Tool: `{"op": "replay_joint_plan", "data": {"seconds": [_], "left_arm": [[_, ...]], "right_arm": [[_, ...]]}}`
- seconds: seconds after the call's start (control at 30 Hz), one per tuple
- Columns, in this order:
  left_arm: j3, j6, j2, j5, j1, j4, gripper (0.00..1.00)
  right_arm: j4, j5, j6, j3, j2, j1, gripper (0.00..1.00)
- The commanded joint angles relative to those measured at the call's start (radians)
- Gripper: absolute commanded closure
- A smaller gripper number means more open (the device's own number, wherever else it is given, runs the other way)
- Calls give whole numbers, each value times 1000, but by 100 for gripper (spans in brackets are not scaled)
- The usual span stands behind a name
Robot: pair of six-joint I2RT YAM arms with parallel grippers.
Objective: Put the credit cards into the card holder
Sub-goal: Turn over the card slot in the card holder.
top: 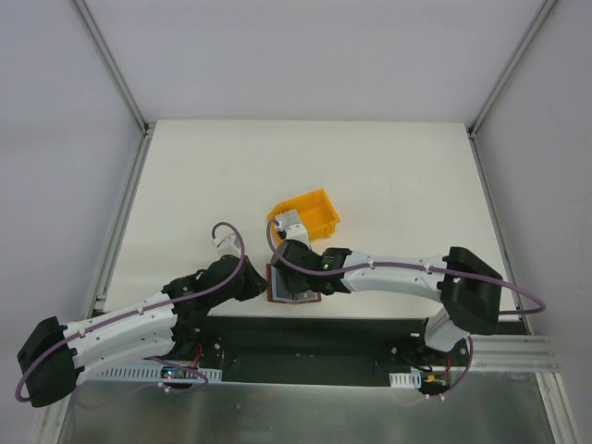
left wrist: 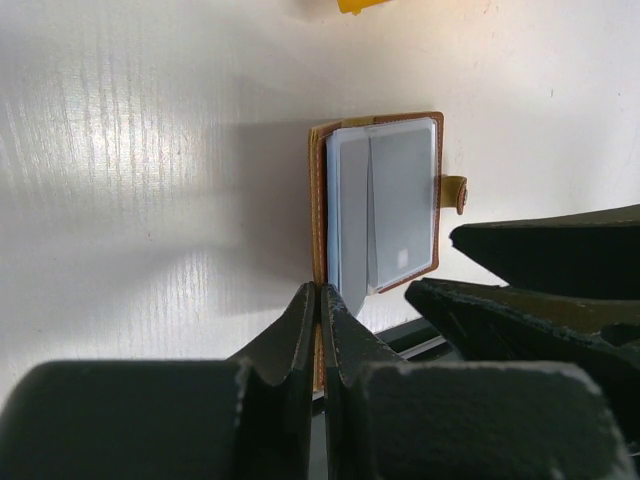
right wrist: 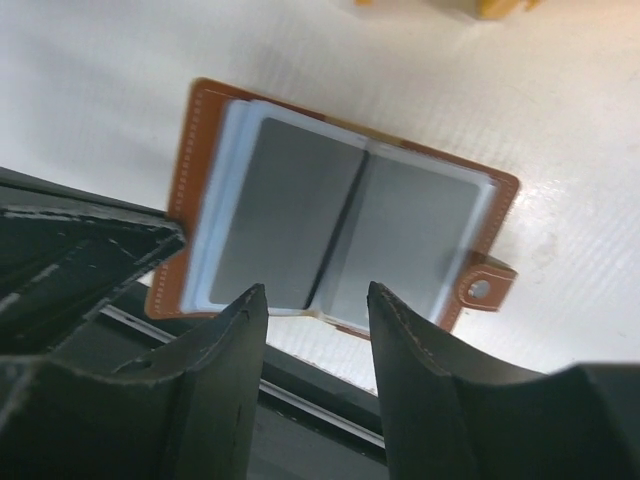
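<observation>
Currently | white table (top: 388,176) | grey walls (top: 305,55) | aluminium rails (top: 111,65) | card holder (top: 280,285) at near edge

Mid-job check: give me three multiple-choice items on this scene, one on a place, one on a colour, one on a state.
1. The yellow bin sits: A) beyond the card holder B) under it C) off the table.
2. The card holder's border: A) black B) brown C) blue.
3. The right gripper is: A) shut on a card B) out of view C) open.
Answers: A, the top view shows it on the holder's far side; B, the stitched edge is brown; C, its fingers stand apart over the holder.
</observation>
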Motion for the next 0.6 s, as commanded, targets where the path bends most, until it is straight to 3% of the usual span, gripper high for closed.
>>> {"op": "replay_joint_plan", "data": {"seconds": [0.0,0.57], "left_arm": [[8,-4,-3,2,-8,18,100],[8,0,-15,3,-10,18,100]], "right_arm": [[58,-65,1,67,56,-1,52],[113,-94,16,66,98,-18,48]]}}
